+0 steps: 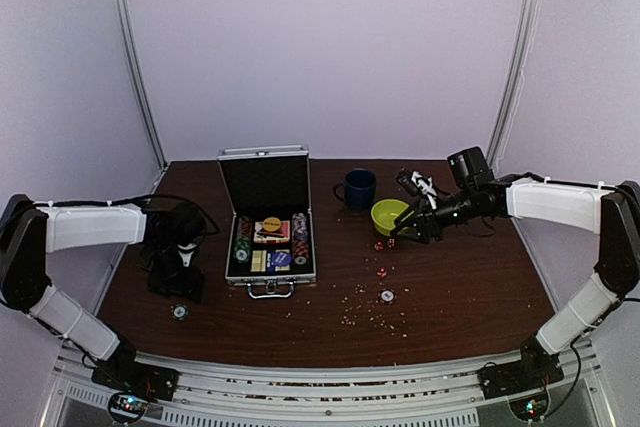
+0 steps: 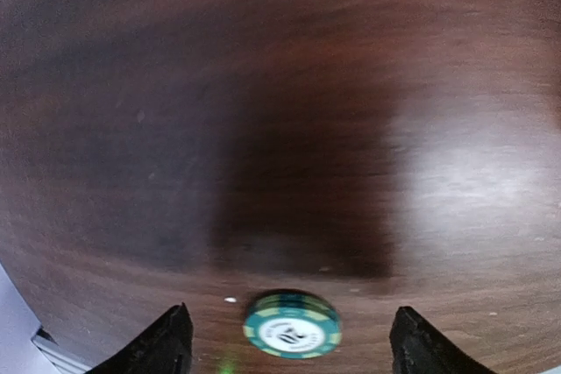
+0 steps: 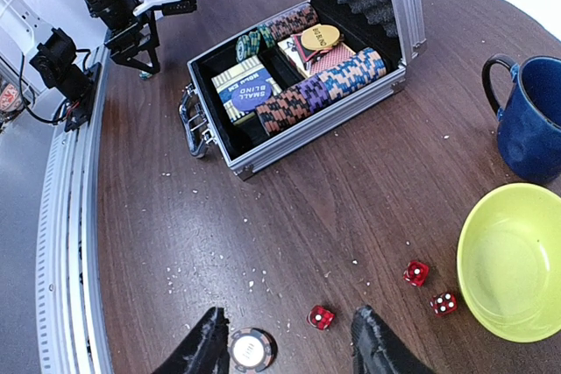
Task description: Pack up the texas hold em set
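Green poker chip [image 2: 292, 325] flat on table [image 2: 263, 85], centred under left gripper [image 2: 291, 313]; jaws wide apart, empty. Right gripper [image 3: 289, 335] half-spread, empty, well apart. Briefcase [image 1: 265, 179] to chip's right.

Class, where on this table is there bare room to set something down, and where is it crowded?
Bare: the right part of the table, from the bowl out to the edge; also the near strip between the left chip and the case. Crowded: between case and bowl, with the mug, dice, a second chip, crumbs and the right gripper.
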### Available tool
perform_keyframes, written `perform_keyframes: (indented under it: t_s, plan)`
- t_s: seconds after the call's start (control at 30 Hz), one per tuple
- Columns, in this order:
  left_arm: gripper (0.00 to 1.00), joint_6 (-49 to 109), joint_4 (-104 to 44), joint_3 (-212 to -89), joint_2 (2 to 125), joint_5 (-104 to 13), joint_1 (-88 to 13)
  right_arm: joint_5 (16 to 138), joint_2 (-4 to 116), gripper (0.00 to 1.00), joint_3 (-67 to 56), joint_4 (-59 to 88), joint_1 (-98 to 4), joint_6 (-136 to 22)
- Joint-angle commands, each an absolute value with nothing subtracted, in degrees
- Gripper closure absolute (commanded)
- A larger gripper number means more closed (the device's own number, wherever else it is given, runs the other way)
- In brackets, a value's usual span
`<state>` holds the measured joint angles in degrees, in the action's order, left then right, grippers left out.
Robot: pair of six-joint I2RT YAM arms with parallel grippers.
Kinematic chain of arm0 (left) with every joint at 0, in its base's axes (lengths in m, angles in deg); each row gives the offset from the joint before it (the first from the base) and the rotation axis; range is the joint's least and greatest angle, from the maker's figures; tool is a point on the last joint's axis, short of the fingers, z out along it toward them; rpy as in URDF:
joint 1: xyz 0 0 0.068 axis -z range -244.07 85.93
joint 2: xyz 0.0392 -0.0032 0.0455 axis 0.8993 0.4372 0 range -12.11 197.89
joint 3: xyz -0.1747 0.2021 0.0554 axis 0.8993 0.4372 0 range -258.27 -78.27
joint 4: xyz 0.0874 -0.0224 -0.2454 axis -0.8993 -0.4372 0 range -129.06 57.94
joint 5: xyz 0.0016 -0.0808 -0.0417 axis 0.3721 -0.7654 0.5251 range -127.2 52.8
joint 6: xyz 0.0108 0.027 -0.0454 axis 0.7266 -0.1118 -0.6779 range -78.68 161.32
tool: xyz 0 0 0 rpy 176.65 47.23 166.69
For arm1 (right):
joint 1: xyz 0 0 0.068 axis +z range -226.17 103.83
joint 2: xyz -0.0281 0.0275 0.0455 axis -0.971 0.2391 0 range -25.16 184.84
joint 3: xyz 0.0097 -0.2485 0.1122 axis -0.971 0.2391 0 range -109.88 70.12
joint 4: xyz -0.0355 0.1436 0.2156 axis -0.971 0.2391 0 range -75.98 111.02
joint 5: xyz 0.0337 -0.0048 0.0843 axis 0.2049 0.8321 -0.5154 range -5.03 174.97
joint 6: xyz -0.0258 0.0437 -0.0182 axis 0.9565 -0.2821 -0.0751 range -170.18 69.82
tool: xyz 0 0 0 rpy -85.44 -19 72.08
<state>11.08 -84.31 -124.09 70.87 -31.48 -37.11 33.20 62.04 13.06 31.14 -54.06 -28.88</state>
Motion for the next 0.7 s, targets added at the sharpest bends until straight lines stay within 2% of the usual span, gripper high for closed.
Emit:
perform_keyframes:
  t_s: [0.0, 0.13, 0.3, 0.67]
  plan:
    - [0.2, 8.09, -83.79, -122.21, 70.02, -34.68, -40.03, 32.76, 59.75, 0.51, 13.17, 31.68, -54.46, -28.1]
    - [0.23, 7.92, -84.36, -121.57, 71.78, -36.99, -40.52, 32.81, 59.53, 0.51, 13.32, 31.72, -54.46, -28.04]
    - [0.34, 7.6, -84.5, -120.83, 71.82, -38.48, -40.64, 33.05, 59.39, 0.51, 13.41, 31.77, -54.46, -27.73]
    - [0.48, 7.47, -84.03, -121.29, 74.26, -37.48, -40.57, 32.77, 59.66, 0.51, 13.36, 32.13, -54.46, -27.37]
